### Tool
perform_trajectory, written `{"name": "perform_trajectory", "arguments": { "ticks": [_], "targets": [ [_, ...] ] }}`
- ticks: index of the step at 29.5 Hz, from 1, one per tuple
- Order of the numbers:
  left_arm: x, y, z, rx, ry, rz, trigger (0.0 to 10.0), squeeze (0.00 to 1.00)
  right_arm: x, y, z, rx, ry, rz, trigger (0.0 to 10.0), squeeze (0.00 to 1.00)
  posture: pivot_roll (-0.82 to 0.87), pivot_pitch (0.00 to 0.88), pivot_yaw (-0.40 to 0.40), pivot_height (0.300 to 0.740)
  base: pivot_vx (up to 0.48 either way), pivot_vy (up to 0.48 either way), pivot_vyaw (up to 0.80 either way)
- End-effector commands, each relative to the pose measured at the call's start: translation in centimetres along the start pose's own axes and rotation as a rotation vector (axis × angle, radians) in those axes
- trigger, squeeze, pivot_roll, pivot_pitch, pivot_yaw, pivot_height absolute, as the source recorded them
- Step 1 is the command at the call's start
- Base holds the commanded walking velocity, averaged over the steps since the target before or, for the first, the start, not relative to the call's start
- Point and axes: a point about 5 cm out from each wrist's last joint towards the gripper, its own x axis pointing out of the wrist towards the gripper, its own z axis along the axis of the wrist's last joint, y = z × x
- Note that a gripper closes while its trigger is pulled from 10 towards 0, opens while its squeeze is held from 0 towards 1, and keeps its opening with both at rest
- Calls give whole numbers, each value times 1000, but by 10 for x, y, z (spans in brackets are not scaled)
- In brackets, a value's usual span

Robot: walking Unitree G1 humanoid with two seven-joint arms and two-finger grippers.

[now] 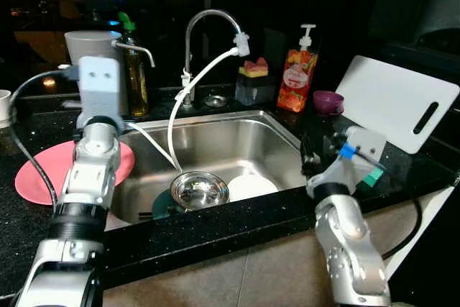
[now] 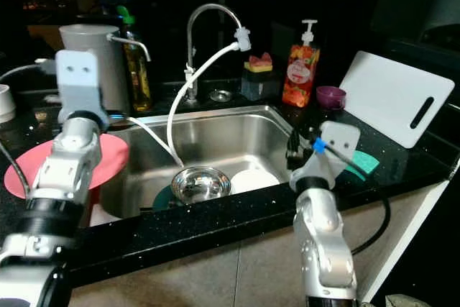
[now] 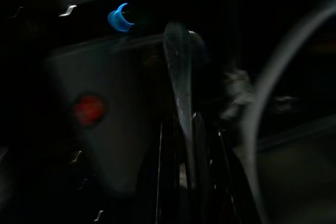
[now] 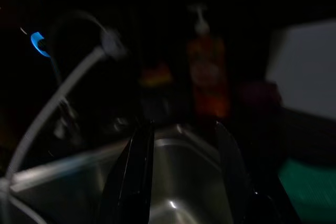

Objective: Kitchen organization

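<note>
Currently the steel bowl (image 1: 195,189) sits in the sink (image 1: 237,134) at 6 o'clock of the basin, white plate (image 1: 251,186) touching it at 3 o'clock, dark green dish (image 1: 162,203) half under it at 9. Bowl looks light, stiff, slick if wet; I'd pinch the rim. Plate is breakable, edge grip only. Left gripper (image 3: 181,177) is up by the grey kettle (image 1: 97,52), fingers pressed close around a thin shiny handle-like part; contact too dark to confirm. Right gripper (image 4: 181,177) hovers over the sink's 3 o'clock rim, fingers spread, empty. Green dish mostly hidden; both wrist views dark and blurred.
</note>
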Motion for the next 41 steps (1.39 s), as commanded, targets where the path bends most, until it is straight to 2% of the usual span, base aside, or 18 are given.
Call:
{"name": "perform_trajectory", "arguments": {
  "ticks": [1,3,4,7,9,13,15,19,21,23,28,34,41],
  "targets": [
    [-9,-18,10,28,-76,-195,10000,0,2,13,16,51,-42,73,10000,0,20,0,-61,740,0,0,0],
    [-22,-30,14,26,-112,-372,10000,0,4,25,27,154,-60,143,10000,0,20,0,-61,740,0,0,0],
    [-22,-30,14,26,-112,-372,10000,0,4,25,27,154,-60,143,10000,0,20,0,-61,740,0,0,0],
    [-39,-34,31,-42,-184,-548,10000,0,5,33,33,314,-42,214,10000,0,25,0,-62,740,0,0,0],
    [-47,-35,40,-83,-216,-620,10000,0,4,37,34,377,-30,258,10000,0,26,0,-64,740,0,0,0],
    [-56,-37,47,-126,-250,-699,10000,0,1,42,33,423,7,317,10000,0,27,0,-67,740,0,0,0],
    [-67,-42,52,-161,-285,-765,10000,0,-6,52,29,511,75,412,10000,0,31,0,-69,740,0,0,0],
    [-74,-47,52,-182,-293,-825,10000,0,-7,52,27,568,106,409,10000,0,27,0,-71,740,0,0,0],
    [-79,-50,51,-196,-281,-852,10000,0,-5,48,26,627,120,392,10000,0,28,0,-71,740,0,0,0],
    [-79,-50,51,-196,-281,-852,10000,0,-5,48,26,627,120,392,10000,0,28,0,-71,740,0,0,0],
    [-79,-54,47,-193,-245,-847,10000,0,-7,47,36,732,98,462,10000,0,27,0,-72,740,0,0,0],
    [-80,-55,47,-208,-240,-862,10000,0,-15,53,41,772,113,549,10000,0,23,0,-70,740,0,0,0],
    [-81,-60,48,-205,-239,-880,10000,0,-19,57,40,827,160,593,10000,0,25,0,-69,740,0,0,0]
  ]
}}
